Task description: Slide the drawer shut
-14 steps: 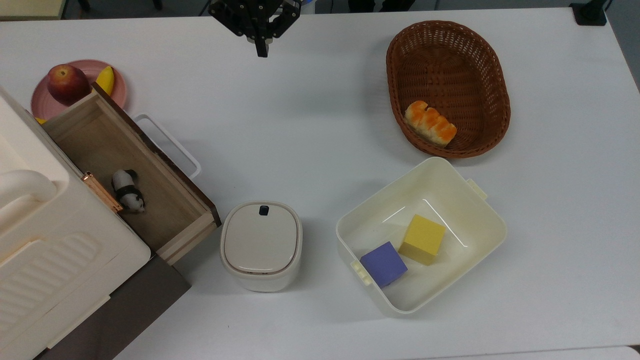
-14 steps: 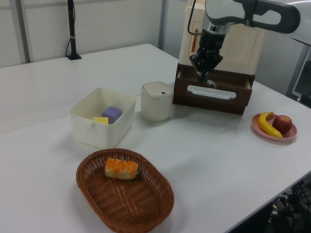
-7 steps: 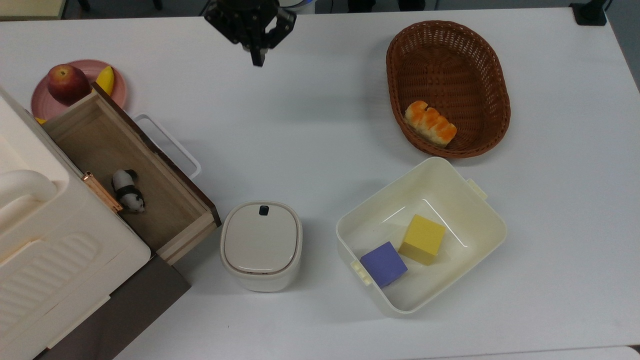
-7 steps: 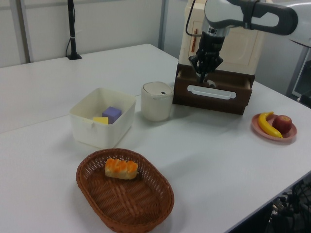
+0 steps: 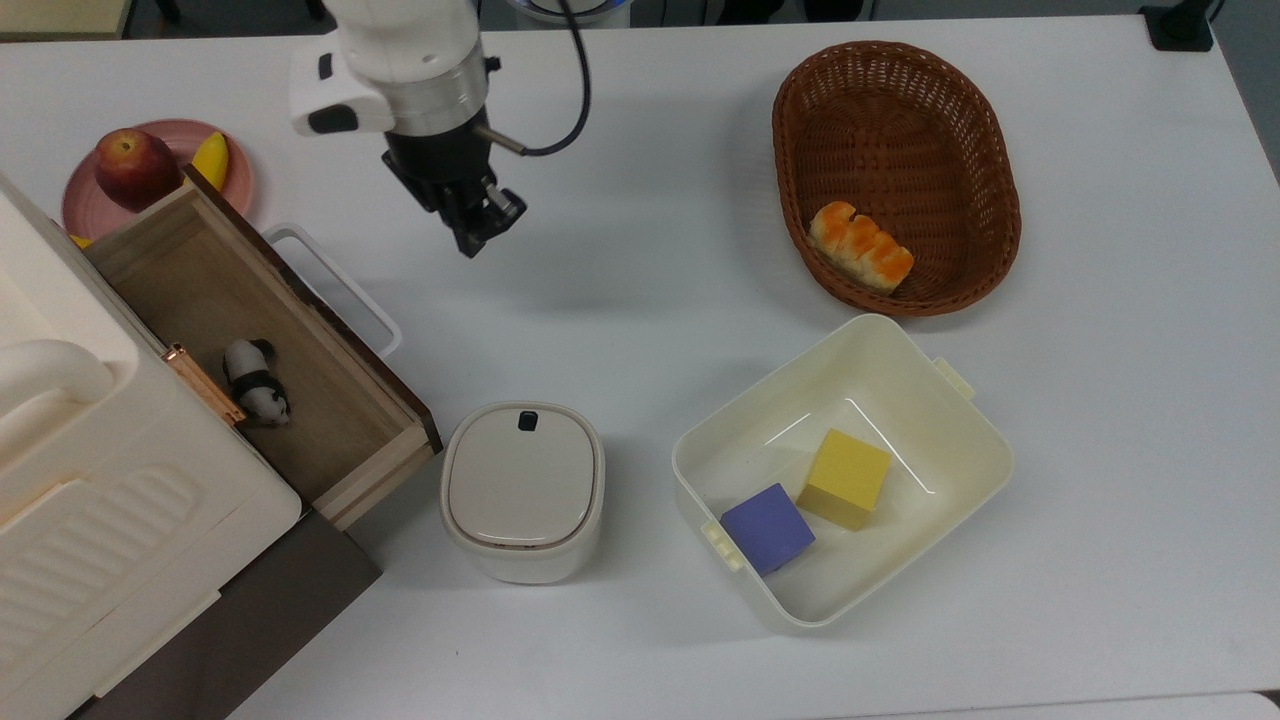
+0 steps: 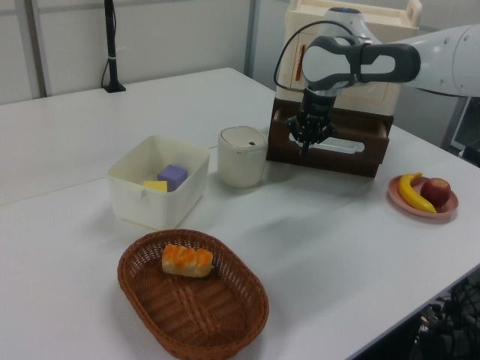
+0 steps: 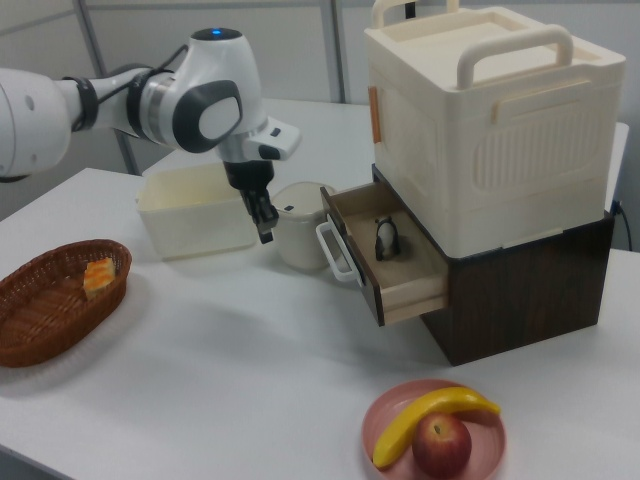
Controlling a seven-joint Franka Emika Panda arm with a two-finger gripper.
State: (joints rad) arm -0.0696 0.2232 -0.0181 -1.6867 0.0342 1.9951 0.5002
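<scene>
The drawer [image 5: 265, 350] stands pulled out of the cabinet [image 7: 490, 130], a small panda figure [image 5: 257, 381] lying inside. Beyond its white handle [image 5: 335, 290], apart from it, the gripper [image 5: 478, 232] hangs over the table [image 5: 640, 200], fingers seemingly drawn close together and holding nothing.

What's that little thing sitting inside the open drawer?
A small black-and-white panda figurine stands on the wooden floor of the drawer, close to the cream cabinet. The drawer's back part is hidden beneath that cabinet.
</scene>
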